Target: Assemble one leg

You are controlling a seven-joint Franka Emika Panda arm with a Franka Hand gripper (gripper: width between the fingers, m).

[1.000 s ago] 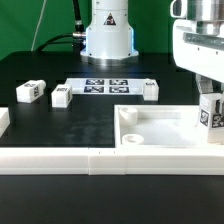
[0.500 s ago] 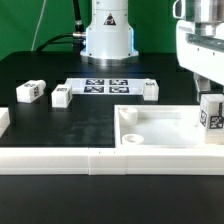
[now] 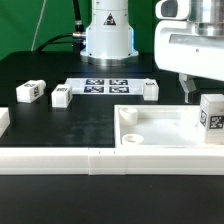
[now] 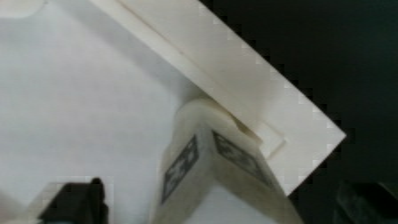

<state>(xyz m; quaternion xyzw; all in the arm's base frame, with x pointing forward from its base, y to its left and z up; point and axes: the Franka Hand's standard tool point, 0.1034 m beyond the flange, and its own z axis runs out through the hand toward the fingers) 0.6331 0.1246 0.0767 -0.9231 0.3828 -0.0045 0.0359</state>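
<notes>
Robotics laboratory bench. A robot arm's base [image 3: 108,38] and the marker board [image 3: 105,86] rest on a black table [image 3: 40,68]. A green backdrop [image 3: 25,20] stands behind.

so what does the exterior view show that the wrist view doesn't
Only the exterior view: the robot base, the marker board and four loose blocks on the black table. Only the wrist view: a close-up of two tagged faces of the leg. Both: the leg standing upright at a corner of the tray.
</notes>
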